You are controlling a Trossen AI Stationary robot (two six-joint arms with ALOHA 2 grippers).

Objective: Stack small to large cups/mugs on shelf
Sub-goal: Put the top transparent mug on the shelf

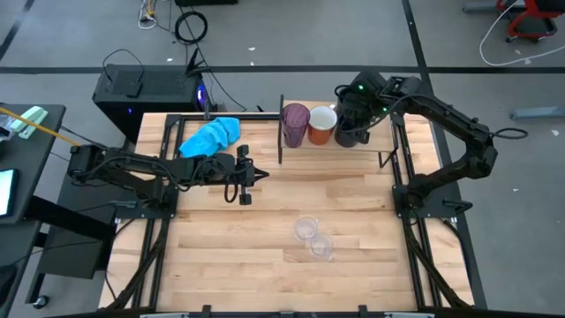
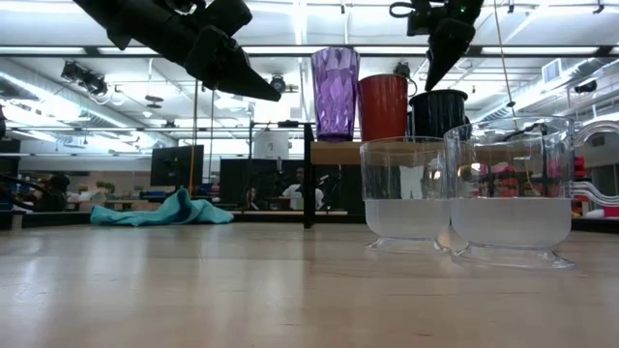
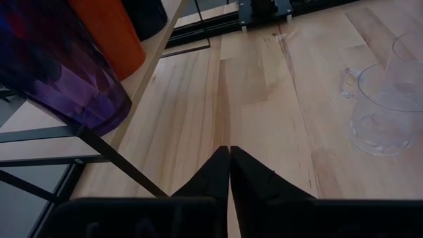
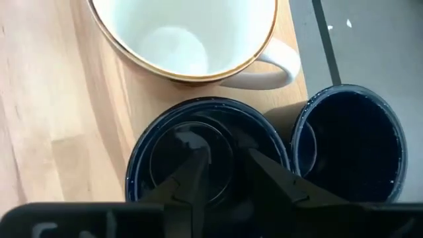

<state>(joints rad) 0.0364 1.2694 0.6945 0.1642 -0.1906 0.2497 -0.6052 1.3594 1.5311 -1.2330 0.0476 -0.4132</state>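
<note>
On the shelf (image 1: 357, 150) a purple tumbler (image 1: 295, 124), an orange mug (image 1: 321, 124) and two black mugs (image 4: 205, 155) (image 4: 350, 142), one behind the other, stand on their bases. My right gripper (image 4: 225, 155) is open and points down over the mouth of the black mug next to the orange mug (image 4: 185, 33). In the low view its tips (image 2: 432, 82) stand just above that mug's rim (image 2: 440, 94). My left gripper (image 3: 229, 155) is shut and empty, above the table left of the shelf (image 1: 252, 174). Two clear cups (image 1: 305, 230) (image 1: 321, 246) stand on the table.
A blue cloth (image 1: 212, 135) lies at the table's far left. The shelf's dark upright panel (image 1: 281, 132) stands between it and the tumbler. The clear cups (image 2: 406, 193) (image 2: 508, 193) stand close together near the table's middle front.
</note>
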